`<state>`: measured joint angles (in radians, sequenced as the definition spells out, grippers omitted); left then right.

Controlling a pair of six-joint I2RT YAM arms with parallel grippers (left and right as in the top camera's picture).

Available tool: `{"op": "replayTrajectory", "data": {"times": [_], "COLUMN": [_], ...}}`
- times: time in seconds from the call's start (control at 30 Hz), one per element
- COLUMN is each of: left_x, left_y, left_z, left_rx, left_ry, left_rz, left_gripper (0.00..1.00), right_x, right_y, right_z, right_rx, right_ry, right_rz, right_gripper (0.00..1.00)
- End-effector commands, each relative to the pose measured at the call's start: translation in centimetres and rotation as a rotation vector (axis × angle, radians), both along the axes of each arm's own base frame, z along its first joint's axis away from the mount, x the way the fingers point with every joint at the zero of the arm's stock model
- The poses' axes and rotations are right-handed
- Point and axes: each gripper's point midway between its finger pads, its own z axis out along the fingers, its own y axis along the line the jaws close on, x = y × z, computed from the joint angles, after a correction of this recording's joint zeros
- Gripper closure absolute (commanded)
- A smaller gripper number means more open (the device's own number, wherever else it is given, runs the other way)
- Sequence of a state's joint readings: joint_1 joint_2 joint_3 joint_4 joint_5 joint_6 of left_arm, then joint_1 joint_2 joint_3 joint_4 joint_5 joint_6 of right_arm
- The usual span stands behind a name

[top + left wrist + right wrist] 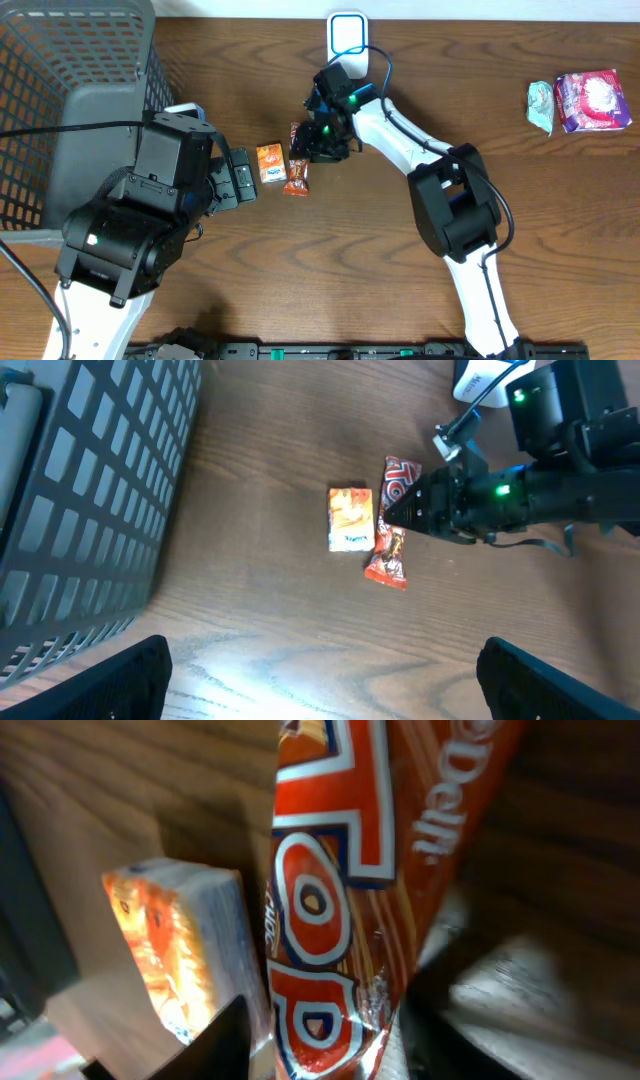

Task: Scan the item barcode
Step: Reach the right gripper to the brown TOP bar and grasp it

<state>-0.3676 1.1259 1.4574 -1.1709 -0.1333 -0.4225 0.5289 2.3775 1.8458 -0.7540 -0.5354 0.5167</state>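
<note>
**A:** What is the left gripper (322, 668) doing?

**B:** It hangs above bare wood with its fingers spread wide and nothing in them. I'd say it is waiting out of the way.

**A:** And the item?

**B:** The red snack bar (340, 920) lies on the table just beside an orange box (170, 940). The right gripper (322, 140) sits over its middle. I cannot tell whether the fingers grasp it.

**A:** Why the middle?

**B:** Probably to lift it toward the white device (347, 35) at the far edge, which I take for the scanner.
</note>
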Motion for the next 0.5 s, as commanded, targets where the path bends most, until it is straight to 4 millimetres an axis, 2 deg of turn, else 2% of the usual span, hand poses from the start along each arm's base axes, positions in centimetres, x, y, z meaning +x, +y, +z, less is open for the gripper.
{"op": "replayTrajectory", "data": {"times": [0.0,0.03,0.07,0.17,0.23,0.33,0.47], "left_x": [0.0,0.0,0.0,0.0,0.0,0.0,0.0], "left_y": [0.2,0.2,0.2,0.2,0.2,0.2,0.2], "left_z": [0.1,0.1,0.1,0.1,0.1,0.1,0.1], "left_rx": [0.002,0.002,0.002,0.002,0.002,0.002,0.002], "left_ry": [-0.004,-0.004,-0.004,-0.004,-0.004,-0.004,-0.004], "left_rz": [0.007,0.007,0.007,0.007,0.007,0.007,0.007], "left_gripper": [0.02,0.02,0.02,0.02,0.02,0.02,0.02], "right_x": [-1.1,-1.0,-0.9,-0.4,0.1,2.0,6.1], "right_y": [-0.2,-0.2,-0.3,-0.1,0.2,0.2,-0.7], "right_z": [-3.9,-3.9,-4.0,-3.5,-2.5,0.1,5.0], "right_rx": [-0.064,-0.065,-0.072,-0.057,-0.013,0.045,0.103], "right_ry": [0.065,0.059,0.051,0.042,0.045,0.015,-0.096], "right_rz": [-0.018,-0.019,-0.022,-0.025,-0.025,-0.041,-0.087], "right_gripper": [0.81,0.94,0.99,0.99,0.99,0.99,0.99]}}
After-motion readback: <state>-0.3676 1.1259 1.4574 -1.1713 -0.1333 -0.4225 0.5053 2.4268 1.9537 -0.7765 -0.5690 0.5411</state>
